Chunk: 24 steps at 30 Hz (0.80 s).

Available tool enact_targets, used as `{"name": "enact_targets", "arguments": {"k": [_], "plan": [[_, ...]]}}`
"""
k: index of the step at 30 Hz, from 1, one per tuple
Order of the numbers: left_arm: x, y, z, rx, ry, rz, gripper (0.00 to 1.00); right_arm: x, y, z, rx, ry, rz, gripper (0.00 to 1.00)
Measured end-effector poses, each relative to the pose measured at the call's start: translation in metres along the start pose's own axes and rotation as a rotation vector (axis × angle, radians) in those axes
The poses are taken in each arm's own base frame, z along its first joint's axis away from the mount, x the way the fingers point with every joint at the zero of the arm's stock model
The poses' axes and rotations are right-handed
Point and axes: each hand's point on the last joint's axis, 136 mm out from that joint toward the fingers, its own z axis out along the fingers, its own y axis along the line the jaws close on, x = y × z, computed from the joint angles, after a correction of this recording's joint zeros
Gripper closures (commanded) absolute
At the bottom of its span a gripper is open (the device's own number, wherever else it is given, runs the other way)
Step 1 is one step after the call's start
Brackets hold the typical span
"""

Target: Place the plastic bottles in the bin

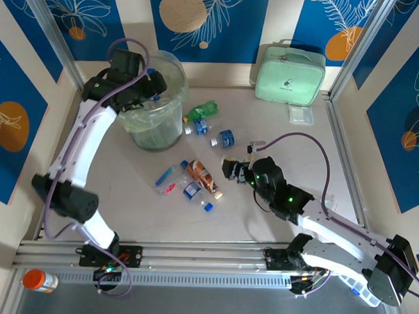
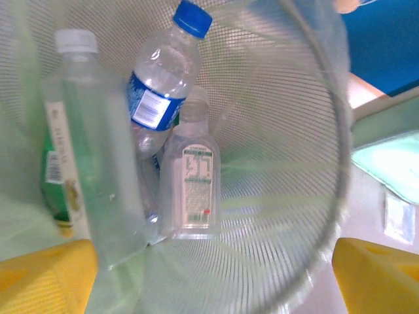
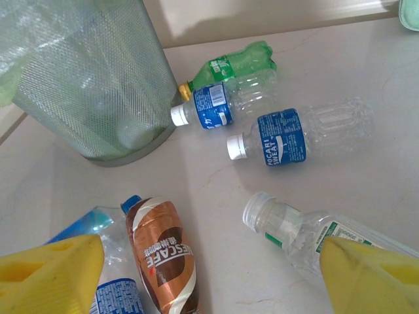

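My left gripper (image 1: 147, 85) (image 2: 209, 281) hangs open over the bin (image 1: 155, 120) (image 2: 314, 131), nothing between its yellow pads (image 2: 46, 278). Inside the bin lie a blue-capped bottle (image 2: 160, 85), a tall white-capped bottle (image 2: 91, 144) and a small clear bottle (image 2: 193, 176). My right gripper (image 1: 235, 169) (image 3: 209, 275) is open low over the table. Below it lie a brown Nescafe bottle (image 3: 163, 252) (image 1: 202, 176) and a white-capped clear bottle (image 3: 301, 232). Farther off are a Pocari Sweat bottle (image 3: 294, 134) (image 1: 226, 137), a blue-labelled bottle (image 3: 222, 104) and a green bottle (image 3: 239, 62) (image 1: 201, 111).
A crushed blue-labelled bottle (image 1: 168, 179) (image 3: 108, 275) lies left of the Nescafe one. A mint green zipped case (image 1: 289, 75) stands at the back right, a small clear packet (image 1: 301, 114) in front of it. An orange pill bottle (image 1: 39, 280) lies beyond the front rail.
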Motion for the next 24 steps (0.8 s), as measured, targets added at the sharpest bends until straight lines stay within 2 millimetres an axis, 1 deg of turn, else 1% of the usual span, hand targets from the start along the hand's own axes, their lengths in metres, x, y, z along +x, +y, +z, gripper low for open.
{"name": "enact_targets", "arguments": {"k": [2, 4, 5, 6, 7, 9, 12, 15, 16, 20, 22, 24], "plan": [[0.009, -0.003, -0.028, 0.010, -0.047, 0.049, 0.07, -0.001, 0.000, -0.001, -0.002, -0.003, 0.001, 0.14], [0.026, -0.009, -0.048, 0.028, -0.076, 0.101, 0.07, -0.001, 0.000, -0.001, -0.002, -0.004, 0.002, 0.14], [0.037, -0.012, -0.057, 0.040, -0.084, 0.133, 0.07, -0.001, 0.000, -0.001, -0.002, -0.005, 0.002, 0.14], [0.052, -0.015, -0.064, 0.056, -0.089, 0.166, 0.07, -0.001, 0.000, -0.001, -0.002, -0.005, 0.002, 0.14], [0.062, -0.016, -0.067, 0.065, -0.089, 0.185, 0.07, -0.001, 0.000, -0.001, -0.002, -0.005, 0.002, 0.14], [0.092, -0.014, -0.072, 0.085, -0.078, 0.237, 0.07, -0.001, 0.000, -0.001, -0.002, -0.005, 0.002, 0.14], [0.127, -0.003, -0.068, 0.078, -0.065, 0.298, 0.07, -0.002, 0.000, -0.001, -0.003, -0.005, 0.002, 0.14], [0.158, 0.010, -0.057, 0.063, -0.051, 0.353, 0.07, -0.002, 0.000, -0.001, -0.002, -0.006, 0.002, 0.14], [0.165, 0.013, -0.054, 0.059, -0.049, 0.365, 0.07, -0.002, 0.000, -0.001, 0.000, -0.007, 0.002, 0.14], [0.194, 0.030, -0.032, 0.047, -0.059, 0.390, 0.07, -0.004, -0.005, -0.001, 0.023, -0.018, 0.006, 0.14], [0.208, 0.042, -0.018, 0.040, -0.063, 0.390, 0.07, -0.006, -0.010, -0.001, 0.046, -0.027, 0.021, 0.14], [0.224, 0.057, -0.003, 0.020, -0.057, 0.393, 0.07, -0.008, -0.020, -0.001, 0.088, -0.038, 0.062, 0.15]]}}
